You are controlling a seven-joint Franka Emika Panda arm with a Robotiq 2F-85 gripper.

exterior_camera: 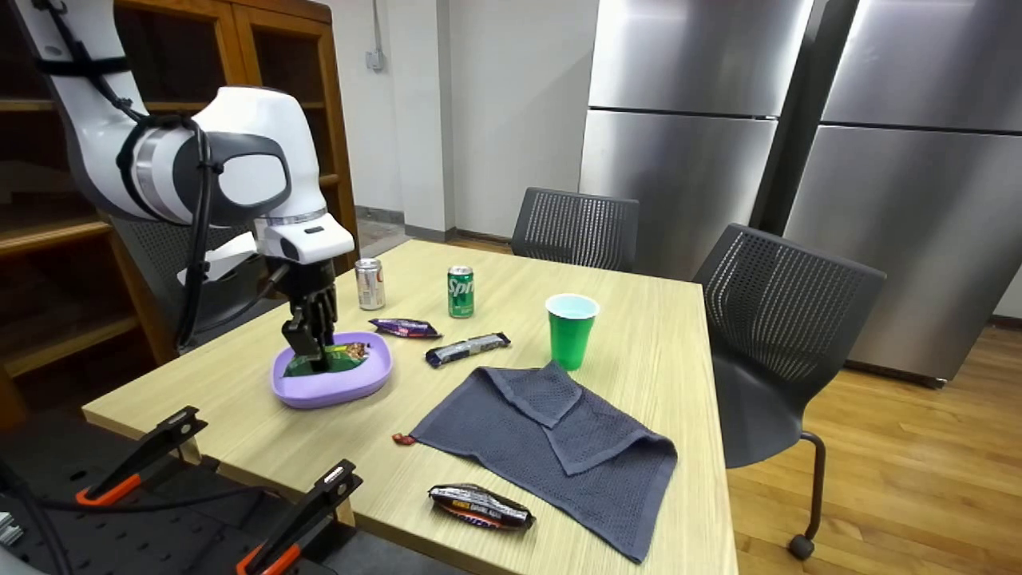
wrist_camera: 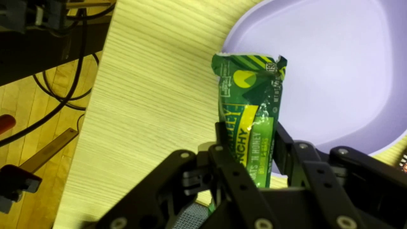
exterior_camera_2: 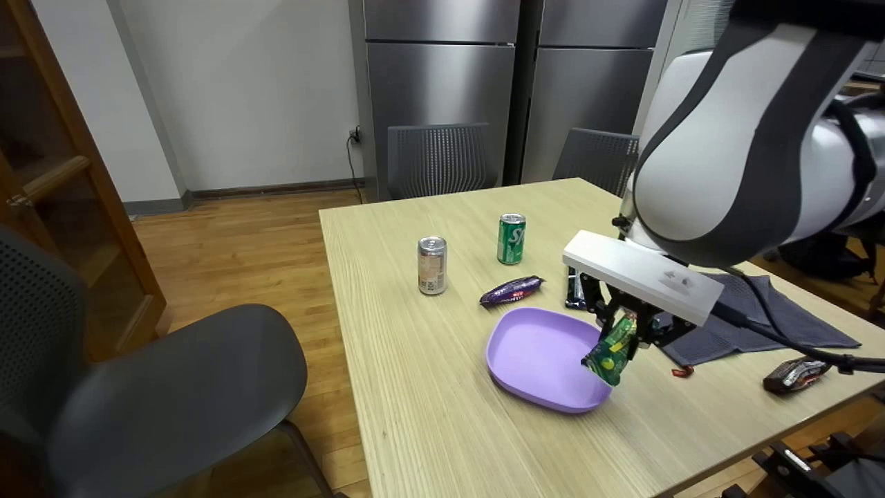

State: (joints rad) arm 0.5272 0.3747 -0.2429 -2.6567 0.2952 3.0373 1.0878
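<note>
My gripper (wrist_camera: 251, 135) is shut on a green granola bar (wrist_camera: 246, 89), with one finger against each long side. The bar's free end points away from the gripper over the edge of a purple plate (wrist_camera: 337, 63). In an exterior view, the bar (exterior_camera_2: 610, 361) hangs tilted, its lower end above the right side of the plate (exterior_camera_2: 529, 346). The gripper and bar also appear over the plate (exterior_camera: 335, 393) in an exterior view. Whether the bar touches the plate, I cannot tell.
Beyond the plate stand a silver can (exterior_camera: 370, 284) and a green can (exterior_camera: 461, 293). A purple wrapper (exterior_camera: 405, 327), a dark bar (exterior_camera: 467, 349), a green cup (exterior_camera: 570, 339), a grey cloth (exterior_camera: 543, 431) and a brown wrapper (exterior_camera: 481, 505) lie around. Clamps (exterior_camera: 148, 451) grip the edge.
</note>
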